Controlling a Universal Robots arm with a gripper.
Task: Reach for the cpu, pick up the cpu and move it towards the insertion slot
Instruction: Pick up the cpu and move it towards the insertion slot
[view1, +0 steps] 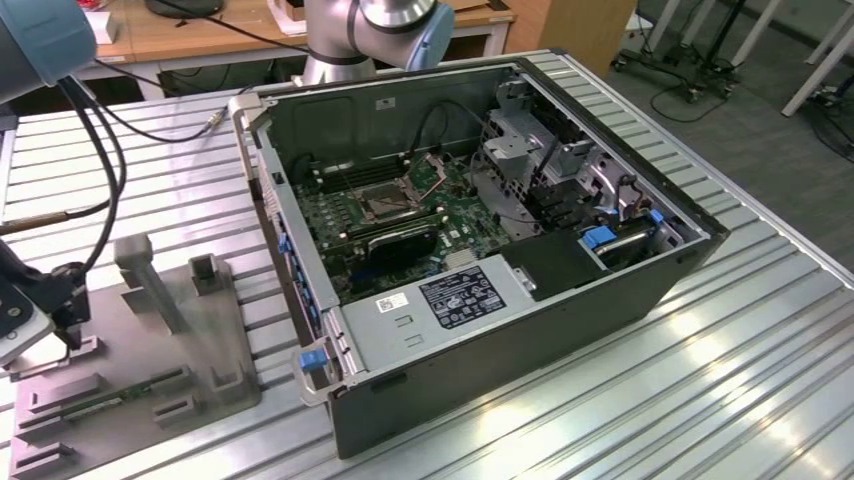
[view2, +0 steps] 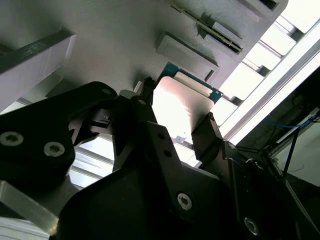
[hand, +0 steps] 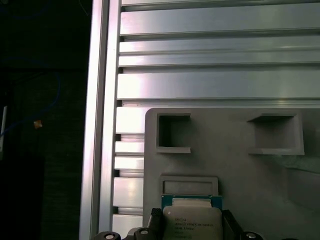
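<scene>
The cpu (view2: 182, 105) is a pale silvery square with a green rim, lying just over the grey fixture plate (view2: 115, 35). My gripper (view2: 176, 112) has its black fingers (view2: 209, 131) pressed against two opposite edges of the chip, shut on it. In the first wrist view the cpu (hand: 192, 220) sits between the same fingers (hand: 155, 221) beside a shallow pocket (hand: 190, 184). In the exterior view the gripper (view1: 54, 315) hangs low over the fixture plate (view1: 200, 385) at the far left. The insertion slot (view1: 388, 205) lies inside the open computer case, well off to the exterior view's right.
The open computer case (view1: 534, 330) stands in the middle of the slatted aluminium table (view1: 747, 400). Upright grey posts (view1: 150, 275) rise from the fixture plate, and a green memory stick (view1: 114, 397) lies on it. Cables (view1: 100, 150) hang from the arm.
</scene>
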